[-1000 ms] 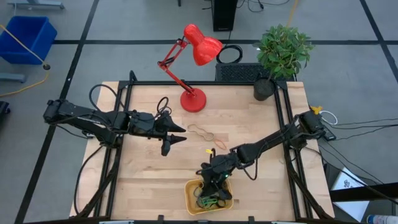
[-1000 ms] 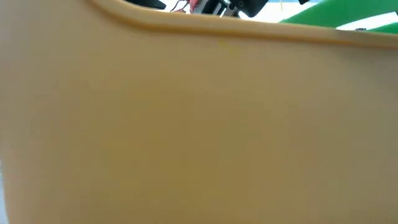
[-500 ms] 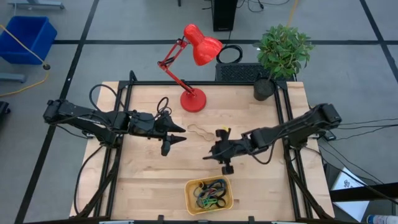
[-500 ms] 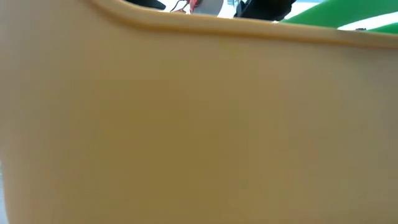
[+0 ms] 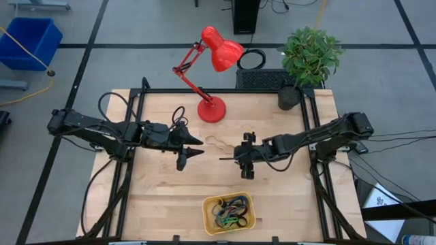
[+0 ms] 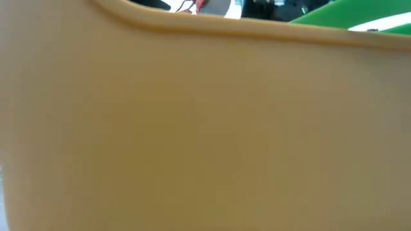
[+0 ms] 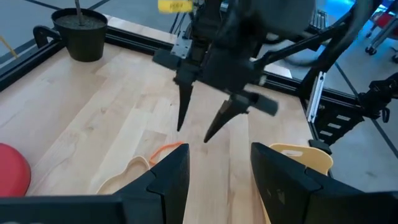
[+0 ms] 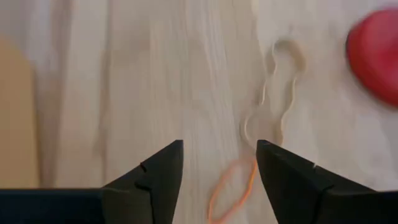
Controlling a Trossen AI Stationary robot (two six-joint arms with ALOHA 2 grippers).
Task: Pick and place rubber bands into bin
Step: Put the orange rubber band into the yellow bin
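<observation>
The bin [image 5: 207, 215], a small yellow-orange tray near the table's front edge, holds several rubber bands [image 5: 230, 209]; its wall [image 6: 192, 128] fills the low view. An orange rubber band [image 8: 233, 186] and a tan one [image 8: 280, 93] lie flat on the wood at mid-table. My right gripper [image 7: 196, 127] hangs open just over the orange band [image 7: 165, 149], fingers slanting down, nothing between them. My left gripper [image 5: 197, 147] waits open, left of the tan band [image 5: 218, 143].
A red desk lamp stands with its base [image 5: 211, 109] at the table's far middle, close to the tan band. A potted plant [image 5: 289, 95] sits at the far right corner. A big blue bin [image 5: 27, 41] is on the floor beyond the table's left.
My right gripper has left the bin, where it pointed down among the bands, and gone toward the table's far edge to the middle. It has tipped up to a slant and now hangs over the orange band. The bands in the bin stay there.
</observation>
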